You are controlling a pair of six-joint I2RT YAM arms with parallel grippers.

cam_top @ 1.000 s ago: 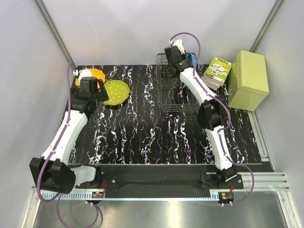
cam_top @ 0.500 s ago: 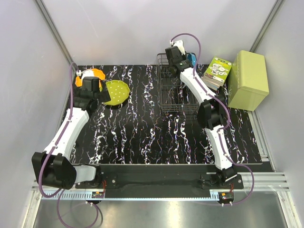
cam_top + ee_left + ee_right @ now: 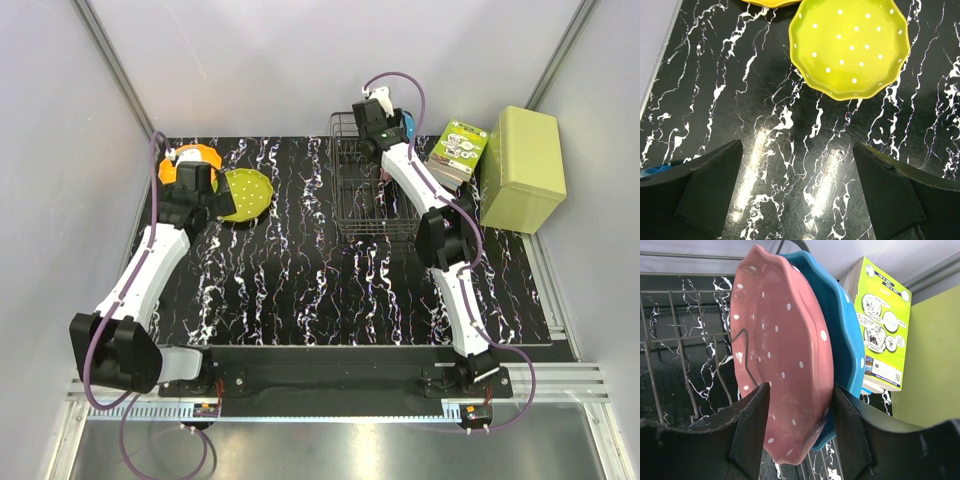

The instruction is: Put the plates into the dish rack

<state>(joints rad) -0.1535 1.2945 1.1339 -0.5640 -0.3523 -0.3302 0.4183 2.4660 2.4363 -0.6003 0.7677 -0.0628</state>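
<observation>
Tabletop (image 3: 300, 290) black, white-veined; walls (image 3: 250, 60) grey; left gripper (image 3: 797, 147) spread empty, right gripper (image 3: 801, 390) releasing pink plate (image 3: 785, 335).

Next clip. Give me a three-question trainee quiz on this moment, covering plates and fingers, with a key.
1. True or false: the left fingers are clamped on the yellow-green plate.
2. Which colour of plate stands between the right fingers? A orange, B pink, C yellow-green.
3. How many plates lie flat on the table, outside the dish rack?
Key: 1 false, they are open over bare table; 2 B, the pink plate; 3 two, the yellow-green plate and the orange plate.
</observation>
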